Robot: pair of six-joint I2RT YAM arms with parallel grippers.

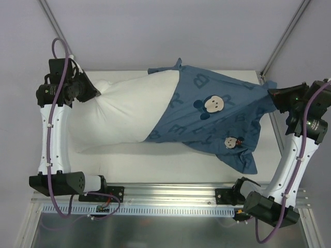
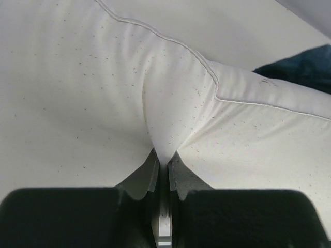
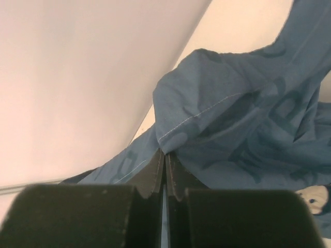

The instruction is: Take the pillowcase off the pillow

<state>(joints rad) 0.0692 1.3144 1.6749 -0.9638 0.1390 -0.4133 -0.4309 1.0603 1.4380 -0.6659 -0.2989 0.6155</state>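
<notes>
Pinching the pillow [image 1: 119,113] by its corner, the left end effector [image 1: 96,93] holds it up above the counter [image 1: 170,168]; the right end effector [image 1: 270,96] clamps the pillowcase [image 1: 232,124], about half peeled, covering the pillow's right half.

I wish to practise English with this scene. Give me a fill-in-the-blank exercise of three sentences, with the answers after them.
1. The left gripper is shut on a fold of the pillow, whose colour is ____.
2. The right gripper is shut on an edge of the pillowcase, a fabric of ____ colour.
3. In the top view, the pillowcase shows ____ cartoon mouse faces.

Missing words: white; blue; two.
</notes>
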